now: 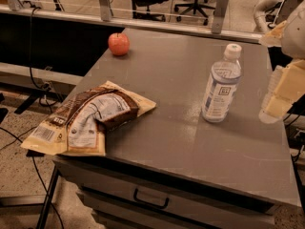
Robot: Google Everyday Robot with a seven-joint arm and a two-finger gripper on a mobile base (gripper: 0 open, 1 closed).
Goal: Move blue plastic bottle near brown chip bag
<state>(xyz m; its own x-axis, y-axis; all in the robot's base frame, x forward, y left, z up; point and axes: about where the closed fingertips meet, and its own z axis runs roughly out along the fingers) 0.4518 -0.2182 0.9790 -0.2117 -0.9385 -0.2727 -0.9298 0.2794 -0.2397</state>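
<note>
The blue plastic bottle (221,84) stands upright on the grey table (176,142), right of centre, with its white cap on and its pale label facing me. The brown chip bag (90,119) lies flat at the table's front left corner and hangs partly over the edge. It is well apart from the bottle. My gripper (282,92), cream-coloured, hangs at the right edge of the view. It is just right of the bottle at label height, not touching it and holding nothing.
A red apple (118,44) sits at the table's far left corner. A drawer with a dark handle (150,199) is under the tabletop. Cables and a stand are on the floor at left. Office chairs stand behind a rail at the back.
</note>
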